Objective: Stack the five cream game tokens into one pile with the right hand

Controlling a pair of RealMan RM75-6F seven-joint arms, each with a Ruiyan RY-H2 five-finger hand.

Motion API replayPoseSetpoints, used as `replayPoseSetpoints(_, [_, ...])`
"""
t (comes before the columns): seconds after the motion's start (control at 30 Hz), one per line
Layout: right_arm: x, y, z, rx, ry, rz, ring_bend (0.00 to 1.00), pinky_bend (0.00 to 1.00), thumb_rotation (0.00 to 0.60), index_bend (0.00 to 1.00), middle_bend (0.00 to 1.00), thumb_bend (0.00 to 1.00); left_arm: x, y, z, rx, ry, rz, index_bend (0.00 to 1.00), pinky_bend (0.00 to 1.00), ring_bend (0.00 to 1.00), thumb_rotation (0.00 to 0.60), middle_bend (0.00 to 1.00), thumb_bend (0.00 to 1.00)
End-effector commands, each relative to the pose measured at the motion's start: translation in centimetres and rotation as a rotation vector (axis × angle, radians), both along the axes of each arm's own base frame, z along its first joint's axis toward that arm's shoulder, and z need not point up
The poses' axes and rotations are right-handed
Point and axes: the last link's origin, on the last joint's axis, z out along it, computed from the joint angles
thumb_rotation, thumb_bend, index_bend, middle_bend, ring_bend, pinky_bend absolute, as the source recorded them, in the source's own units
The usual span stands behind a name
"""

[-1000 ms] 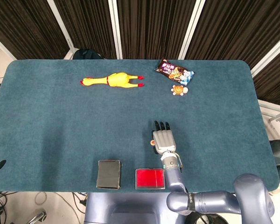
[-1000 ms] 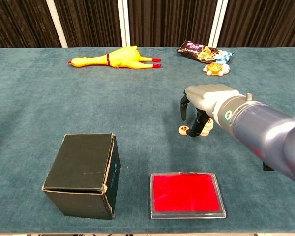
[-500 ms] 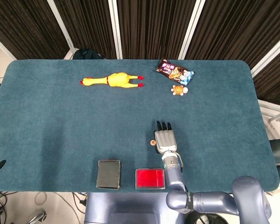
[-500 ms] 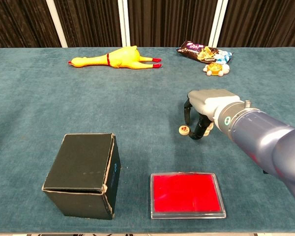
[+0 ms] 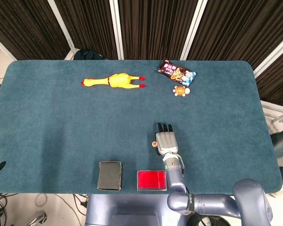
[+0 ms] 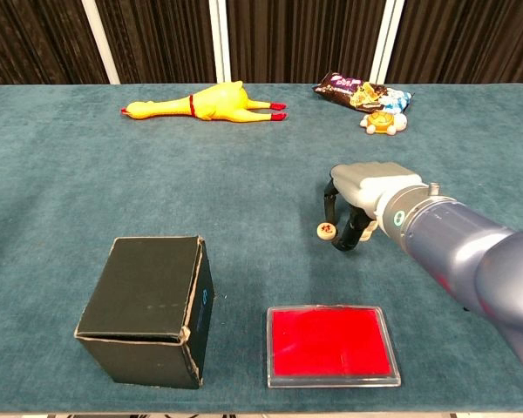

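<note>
1. My right robot hand [image 6: 359,202] hangs palm-down over the tabletop [image 6: 61,183], just beyond the red case [image 6: 331,344], fingers [image 6: 329,196] curled downward toward the cloth.
2. I cannot tell whether those fingers pinch anything; their tips are partly hidden.
3. One cream token [image 6: 326,231] lies flat just left of the robot hand, red mark up, beside the fingertips. From the head view it shows at the hand's left edge [image 5: 153,144].
4. More tokens seem to sit under the hand; I cannot make them out.
5. The black box [image 6: 148,309] stands left of the red case.
6. The rubber chicken [image 6: 205,103], snack bag [image 6: 349,89] and small toy [image 6: 383,122] lie well beyond the case.
</note>
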Motion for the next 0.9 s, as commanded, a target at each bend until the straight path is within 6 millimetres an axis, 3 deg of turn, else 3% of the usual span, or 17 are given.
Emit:
replayPoseSetpoints(0.03, [0.05, -0.02, -0.05, -0.001, -0.002, 0.0, 0.0, 0.0, 0.6, 0.47, 0.0, 0.39, 0.0, 0.0, 0.01, 0.0, 0.0, 0.0, 0.14, 0.03, 0.0, 0.6, 0.0, 0.12])
replayPoseSetpoints(0.9, [0.55, -0.12, -0.75, 0.007, -0.014, -0.001, 0.0, 0.0, 0.6, 0.5, 0.0, 0.39, -0.05, 0.01, -0.02, -0.002, 0.0, 0.003, 0.14, 0.03, 0.0, 0.6, 0.0, 0.12])
